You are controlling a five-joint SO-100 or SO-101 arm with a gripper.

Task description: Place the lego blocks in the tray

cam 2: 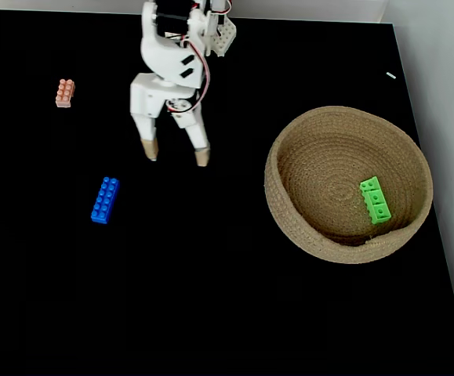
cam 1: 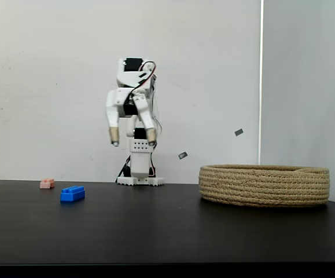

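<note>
The tray (cam 1: 264, 185) (cam 2: 289, 211) is a round coiled tan rope basket on the right of the black table. A green lego block (cam 2: 375, 200) lies inside it, right of centre. A blue block (cam 1: 72, 193) (cam 2: 104, 200) rests on the table at the left. Further back left sits a smaller pale pink block (cam 1: 47, 183) (cam 2: 65, 92). My white gripper (cam 1: 132, 139) (cam 2: 176, 155) hangs open and empty, well above the table, between the blue block and the tray. In the top-down fixed view its tan fingertips (cam 2: 151, 151) point toward the table's near side.
The arm's base (cam 1: 139, 179) stands at the back middle of the table against a white wall. The table's right edge (cam 2: 434, 219) runs close beside the tray. Bare black tabletop (cam 2: 195, 298) stretches across the front.
</note>
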